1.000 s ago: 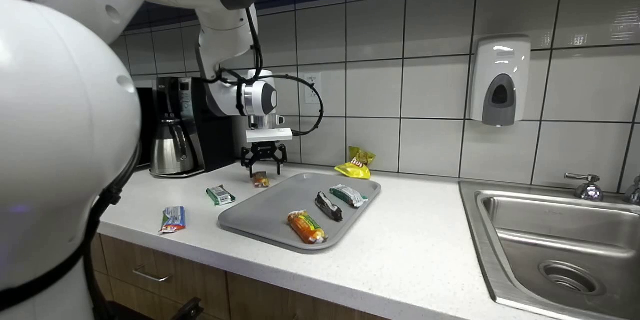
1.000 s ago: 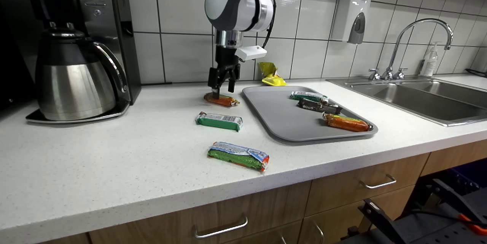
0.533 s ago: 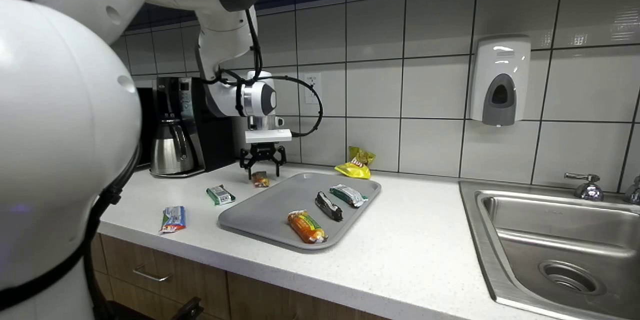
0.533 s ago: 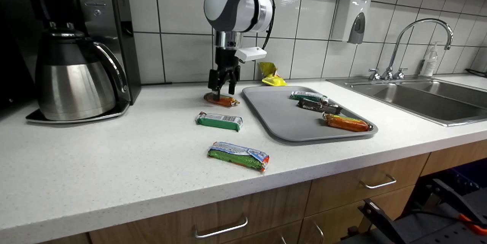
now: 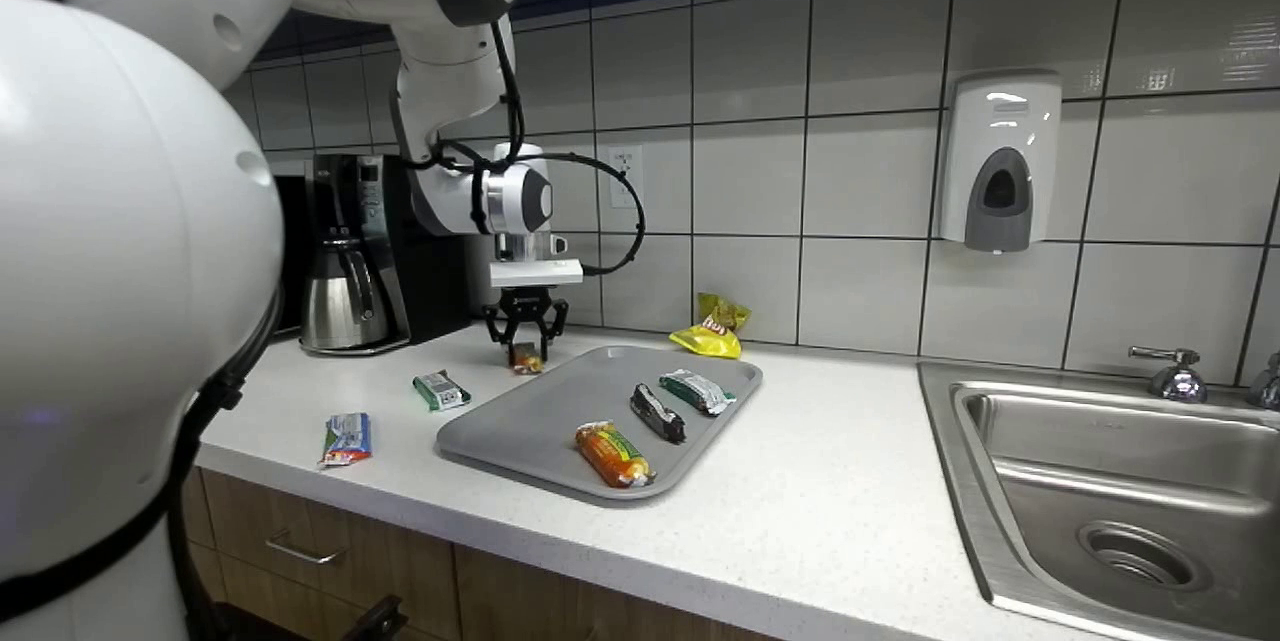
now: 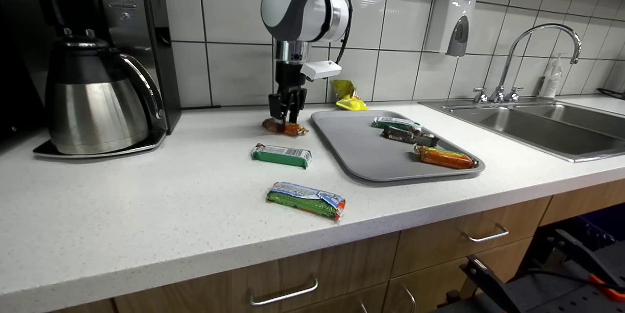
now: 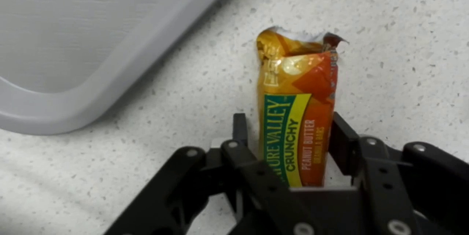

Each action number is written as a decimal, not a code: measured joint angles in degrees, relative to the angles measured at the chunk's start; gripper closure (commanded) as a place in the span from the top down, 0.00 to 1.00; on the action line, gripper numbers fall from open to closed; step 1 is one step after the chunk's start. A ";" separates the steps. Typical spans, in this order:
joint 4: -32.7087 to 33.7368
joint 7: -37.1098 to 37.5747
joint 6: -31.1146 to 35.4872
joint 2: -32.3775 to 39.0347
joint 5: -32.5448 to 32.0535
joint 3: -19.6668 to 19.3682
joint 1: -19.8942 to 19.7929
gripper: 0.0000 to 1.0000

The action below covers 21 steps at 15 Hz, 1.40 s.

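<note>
The black two-fingered robot hand (image 5: pixel 528 358) straddles an orange-and-yellow foil-wrapped granola bar (image 7: pixel 297 106) on the white speckled tabletop (image 6: pixel 146 196), just left of a flat grey plastic tray (image 5: pixel 530 421) in both exterior views. In the wrist view the hand stands half spread, wider than the wrapper: a gap separates the left of its black fingers (image 7: pixel 240 127) from the foil, while the right one sits against or just beside it, and no firm hold shows. The fingers flank the long sides, probably because the bar's width is its easiest span, and stand near its middle, presumably for balance.

On the near side, a green-and-white wrapped bar (image 6: pixel 281 155) and a blue-and-green wrapped bar with a red end (image 6: pixel 306 199) lie apart, a spacing that likely leaves room for fingers around each. On the right side of the tray, a slim black-wrapped bar (image 5: pixel 657 413) lies between a dark-green-and-white packet (image 5: pixel 697 391) on the far side and a plump bright-orange packet (image 5: pixel 613 454) on the near side, seemingly laid so that none rests on another. A crumpled yellow plastic bag (image 6: pixel 349 94) leans at the far wall of pale tiles (image 6: pixel 239 73), which appears to prop it; a steel carafe (image 6: pixel 100 113) stands at left.
</note>
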 measured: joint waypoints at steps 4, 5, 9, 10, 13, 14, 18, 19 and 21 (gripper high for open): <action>0.29 0.00 -0.16 0.12 0.00 0.00 0.04 0.19; 0.32 0.00 -0.20 0.13 0.00 0.00 0.05 0.19; 0.43 -0.03 -0.73 0.10 0.00 0.02 0.02 0.19; 0.43 -0.06 -0.96 0.03 0.00 0.02 -0.03 0.19; 0.43 -0.19 -1.97 -0.54 0.00 0.01 -0.37 0.19; 0.43 -0.25 -2.25 -0.85 0.00 0.01 -0.55 0.19; 0.36 -0.56 -2.72 -2.25 0.00 0.01 -1.51 0.19; 0.26 -0.73 -2.75 -2.66 0.00 0.00 -1.83 0.19; 0.04 -1.01 -2.75 -3.37 0.00 -0.03 -2.63 0.19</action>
